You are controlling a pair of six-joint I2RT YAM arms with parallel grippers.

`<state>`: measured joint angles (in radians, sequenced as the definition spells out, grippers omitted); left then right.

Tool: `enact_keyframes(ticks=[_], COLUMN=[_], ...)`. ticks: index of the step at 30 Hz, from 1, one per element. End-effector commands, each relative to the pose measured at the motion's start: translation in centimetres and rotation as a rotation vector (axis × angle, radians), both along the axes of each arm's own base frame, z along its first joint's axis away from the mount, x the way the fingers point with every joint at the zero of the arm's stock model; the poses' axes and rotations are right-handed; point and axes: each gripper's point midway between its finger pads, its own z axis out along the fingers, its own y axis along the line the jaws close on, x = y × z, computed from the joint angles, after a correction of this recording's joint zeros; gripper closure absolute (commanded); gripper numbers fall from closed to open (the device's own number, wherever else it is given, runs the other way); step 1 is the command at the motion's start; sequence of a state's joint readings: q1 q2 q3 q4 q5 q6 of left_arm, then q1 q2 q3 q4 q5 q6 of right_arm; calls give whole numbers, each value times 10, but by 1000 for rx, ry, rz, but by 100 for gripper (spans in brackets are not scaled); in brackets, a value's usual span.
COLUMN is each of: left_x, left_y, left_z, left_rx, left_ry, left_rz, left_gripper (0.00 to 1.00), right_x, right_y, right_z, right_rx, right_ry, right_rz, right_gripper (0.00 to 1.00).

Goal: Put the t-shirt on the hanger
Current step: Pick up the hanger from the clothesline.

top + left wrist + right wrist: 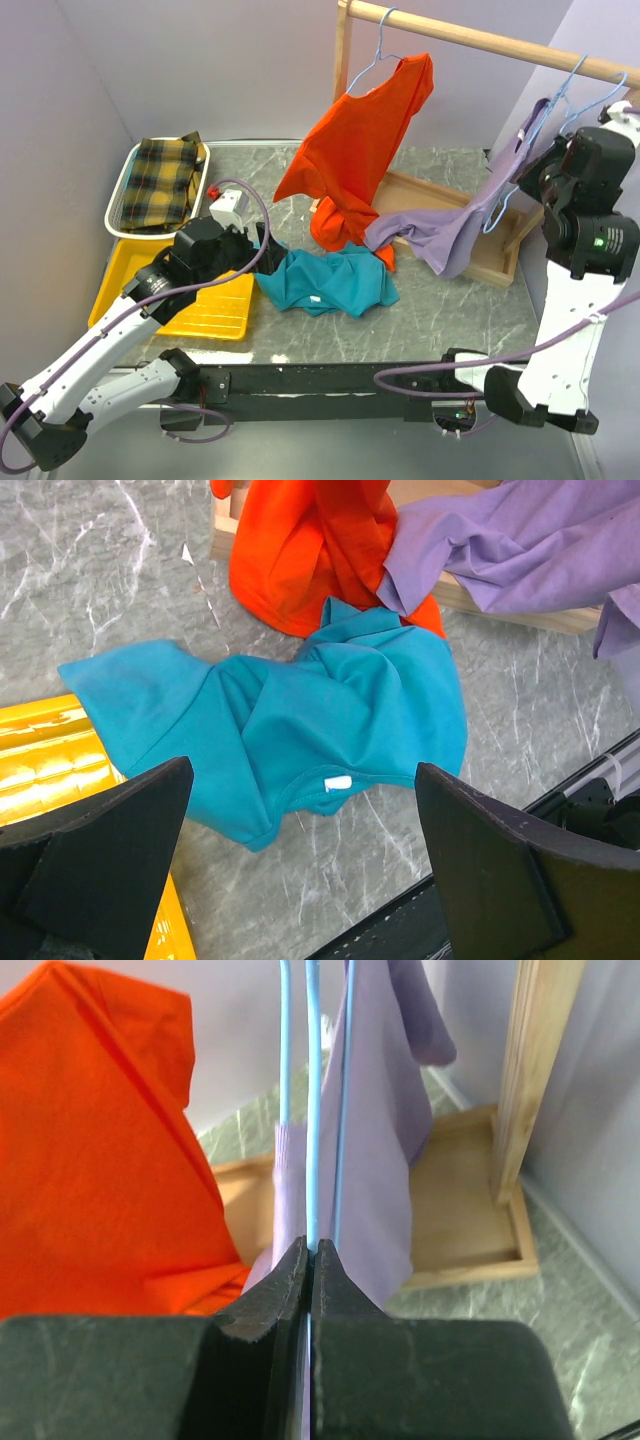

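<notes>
The teal t-shirt (325,280) lies crumpled on the marble table, its collar label facing up in the left wrist view (300,705). My left gripper (255,245) is open and empty, its jaws wide apart just short of the shirt's near edge (303,772). My right gripper (530,165) is raised at the right end of the rack. It is shut on a thin pale-blue hanger wire (313,1110), next to the lilac shirt (385,1140). Two more blue wires run beside it, so I cannot tell which hanger each belongs to. Two hooks hang on the rod (575,70).
An orange shirt (360,150) hangs on a hanger from the wooden rod (480,40), its hem touching the teal shirt. The lilac shirt (450,230) drapes over the rack's wooden base (490,265). A yellow tray (215,310) and a white basket (120,195) holding plaid cloth stand at the left.
</notes>
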<state>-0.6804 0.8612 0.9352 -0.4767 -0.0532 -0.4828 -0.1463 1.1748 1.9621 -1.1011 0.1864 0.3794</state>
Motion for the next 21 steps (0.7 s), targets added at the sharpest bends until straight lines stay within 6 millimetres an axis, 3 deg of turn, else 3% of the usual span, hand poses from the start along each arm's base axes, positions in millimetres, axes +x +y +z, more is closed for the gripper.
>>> enact_keyframes(ticks=[1, 7, 16, 21], left_x=[3, 2, 5, 6], left_y=[-2, -1, 0, 1], left_z=[6, 4, 3, 1], left_rx=[-13, -14, -19, -14], left_ry=[-25, -22, -17, -15], left_rz=[-17, -18, -11, -9], left_gripper=[1, 1, 1, 1], right_x=[-16, -45, -74, -107], right_y=[10, 15, 60, 66], right_z=[-3, -4, -9, -7], right_rx=[43, 57, 201, 212], right_ry=[-34, -54, -27, -13], right_rz=[16, 12, 189, 191], right_gripper=[100, 100, 100, 100])
